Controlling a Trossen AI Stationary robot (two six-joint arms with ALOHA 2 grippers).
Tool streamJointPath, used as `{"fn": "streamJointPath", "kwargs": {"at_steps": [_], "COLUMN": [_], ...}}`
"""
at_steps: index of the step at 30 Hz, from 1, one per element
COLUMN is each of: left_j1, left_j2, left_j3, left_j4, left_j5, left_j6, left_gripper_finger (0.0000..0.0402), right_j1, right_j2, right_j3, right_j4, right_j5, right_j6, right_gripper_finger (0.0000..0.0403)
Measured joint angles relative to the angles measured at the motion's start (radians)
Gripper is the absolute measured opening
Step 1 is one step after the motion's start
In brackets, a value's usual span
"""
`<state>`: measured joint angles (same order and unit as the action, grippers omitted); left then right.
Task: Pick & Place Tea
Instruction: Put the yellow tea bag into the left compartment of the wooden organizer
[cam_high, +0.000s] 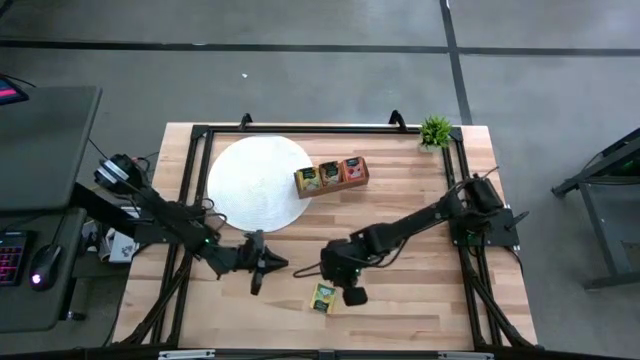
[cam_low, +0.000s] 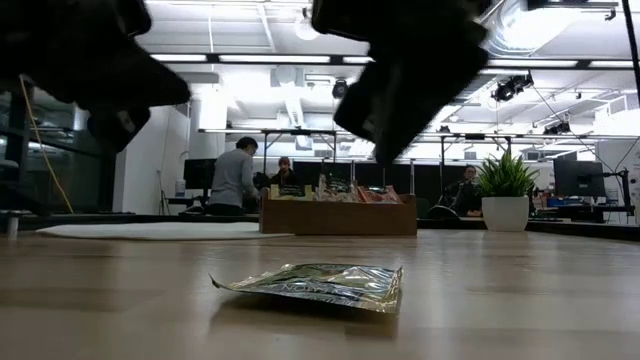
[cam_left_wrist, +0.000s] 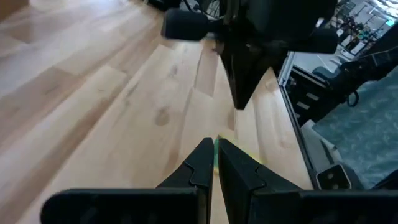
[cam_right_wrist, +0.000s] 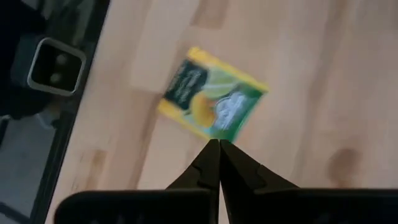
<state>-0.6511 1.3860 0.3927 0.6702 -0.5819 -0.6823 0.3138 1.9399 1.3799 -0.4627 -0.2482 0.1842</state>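
— Tea packet (cam_right_wrist: 210, 102), yellow-green, lies flat on the table (cam_high: 420, 290) near its front edge, apart from the wooden tray (cam_high: 331, 175).
— Held?
— No. Right gripper (cam_right_wrist: 218, 144) hovers over it, fingers closed, empty; left gripper (cam_left_wrist: 214, 148) likewise closed. Placing remains.

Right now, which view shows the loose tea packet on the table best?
The right wrist view: the tea packet is in full view, yellow-green print facing up. The high view shows it small beside the right gripper; the low view shows its crinkled edge; the left wrist view barely shows it.
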Motion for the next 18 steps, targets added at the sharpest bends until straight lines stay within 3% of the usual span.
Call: {"fn": "streamJointPath", "kwargs": {"at_steps": [5,10,14,18], "left_j1": [0.002,0.002,0.002,0.002], "left_j2": [0.111,0.215,0.272,0.324], "left_j3": [0.135,0.271,0.350,0.408], "left_j4": [-0.033,-0.170,-0.320,-0.367], "left_j5": [0.000,-0.004,0.006,0.056], "left_j6": [-0.014,-0.076,-0.192,-0.259], "left_gripper_finger": [0.0021,0.0021,0.0021,0.0021], "right_j1": [0.040,0.060,0.056,0.046], "right_j2": [-0.005,-0.005,-0.005,-0.005], "right_j3": [-0.082,-0.141,-0.167,-0.182], "right_j4": [0.093,0.190,0.255,0.352], "right_j5": [-0.038,-0.048,-0.020,0.021], "right_j6": [-0.037,-0.087,-0.121,-0.141], "right_gripper_finger": [0.0001,0.0001,0.0001,0.0000]}}
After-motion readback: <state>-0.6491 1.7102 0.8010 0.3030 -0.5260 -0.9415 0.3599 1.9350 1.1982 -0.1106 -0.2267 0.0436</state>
